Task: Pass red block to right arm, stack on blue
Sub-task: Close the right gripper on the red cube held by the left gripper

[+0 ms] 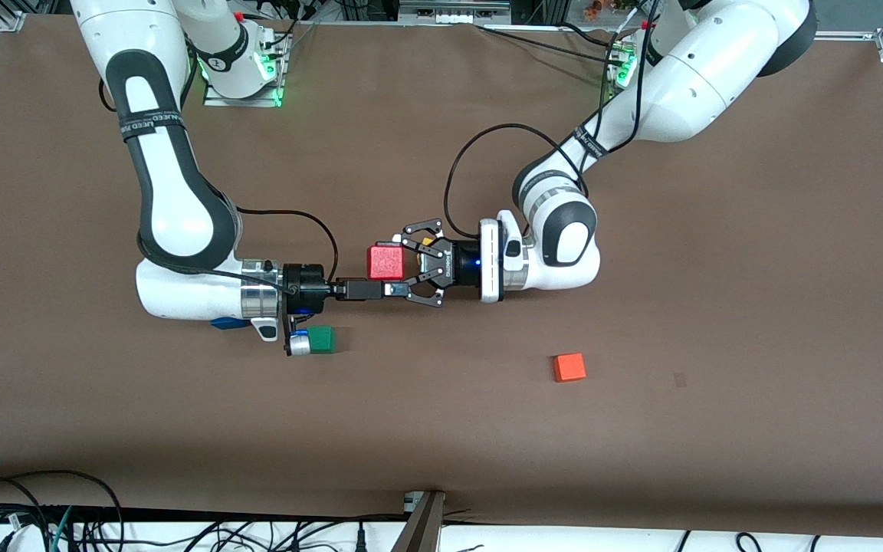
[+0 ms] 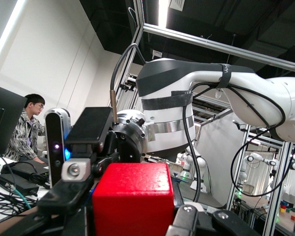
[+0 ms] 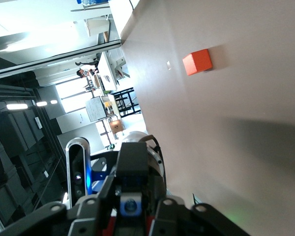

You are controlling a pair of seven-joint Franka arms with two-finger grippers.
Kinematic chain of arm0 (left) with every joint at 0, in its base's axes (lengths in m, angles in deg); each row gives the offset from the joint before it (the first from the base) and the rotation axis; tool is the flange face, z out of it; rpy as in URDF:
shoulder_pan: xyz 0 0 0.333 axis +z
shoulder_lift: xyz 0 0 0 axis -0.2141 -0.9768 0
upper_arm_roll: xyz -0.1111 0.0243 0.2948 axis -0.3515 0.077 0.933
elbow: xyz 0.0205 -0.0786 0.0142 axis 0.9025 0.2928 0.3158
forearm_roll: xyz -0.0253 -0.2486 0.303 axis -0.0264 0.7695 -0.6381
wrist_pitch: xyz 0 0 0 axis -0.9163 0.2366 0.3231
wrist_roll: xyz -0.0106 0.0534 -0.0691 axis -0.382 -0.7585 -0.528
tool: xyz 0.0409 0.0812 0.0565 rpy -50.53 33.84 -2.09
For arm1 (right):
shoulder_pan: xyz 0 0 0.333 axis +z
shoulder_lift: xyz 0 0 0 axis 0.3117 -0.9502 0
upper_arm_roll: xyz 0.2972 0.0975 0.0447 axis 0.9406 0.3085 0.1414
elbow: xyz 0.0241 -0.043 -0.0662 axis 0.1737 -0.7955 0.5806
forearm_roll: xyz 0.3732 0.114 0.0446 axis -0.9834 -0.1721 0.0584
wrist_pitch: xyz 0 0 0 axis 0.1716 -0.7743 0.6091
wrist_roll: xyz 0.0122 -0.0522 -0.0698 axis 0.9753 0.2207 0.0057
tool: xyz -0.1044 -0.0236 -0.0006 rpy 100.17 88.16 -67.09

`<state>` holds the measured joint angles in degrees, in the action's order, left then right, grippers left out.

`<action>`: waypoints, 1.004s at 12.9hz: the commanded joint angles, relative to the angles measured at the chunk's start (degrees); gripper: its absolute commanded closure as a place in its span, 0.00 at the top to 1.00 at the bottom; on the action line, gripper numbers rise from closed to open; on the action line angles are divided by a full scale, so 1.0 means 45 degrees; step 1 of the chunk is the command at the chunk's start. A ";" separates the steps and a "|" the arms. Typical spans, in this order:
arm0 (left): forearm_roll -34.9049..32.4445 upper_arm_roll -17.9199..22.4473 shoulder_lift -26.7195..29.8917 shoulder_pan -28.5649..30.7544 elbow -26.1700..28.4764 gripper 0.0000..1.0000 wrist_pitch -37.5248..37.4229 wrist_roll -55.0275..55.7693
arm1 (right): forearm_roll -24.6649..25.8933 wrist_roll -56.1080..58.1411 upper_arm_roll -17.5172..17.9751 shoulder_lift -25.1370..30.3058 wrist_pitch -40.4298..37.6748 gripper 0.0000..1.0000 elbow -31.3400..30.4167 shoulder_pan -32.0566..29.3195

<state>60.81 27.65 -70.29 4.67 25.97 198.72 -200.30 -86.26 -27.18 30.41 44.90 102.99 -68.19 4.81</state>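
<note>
Brown matting covers the wide table, with lab framing and cables past its edges. Over the middle of the table the two arms meet nose to nose, both wrists laid nearly level so one hand can offer and the other can take.

The left gripper, a wide black open-linkage claw, pinches the small deep-red cube between its fingers and holds it clear of the mat. It seems to grip the end of the cube nearest its own wrist, which would leave the rest free for the other hand.

The right gripper, slim, straight and black, points at the claw and sits right against it. Its jaws are partly spread. The left wrist view shows the red cube close up with the right arm's wrist just past it. I judge the handover is under way but not completed.

A small blue cube shows only as a sliver under the right arm's wrist, toward that arm's end of the table. A green cube lies beside it. A lighter orange-red cube lies well apart, nearer the front edge.
</note>
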 commanded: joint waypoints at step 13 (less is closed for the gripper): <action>0.0591 -0.0537 0.0153 0.0245 0.0083 0.00 0.0043 -0.0063 | 0.0550 -0.0626 -0.0517 0.0597 -0.1280 1.00 -0.0127 -0.0143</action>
<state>61.38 25.84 -70.22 5.58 25.54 198.73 -200.07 -85.64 -28.39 28.09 45.76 97.95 -68.24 3.95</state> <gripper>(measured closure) 0.441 0.000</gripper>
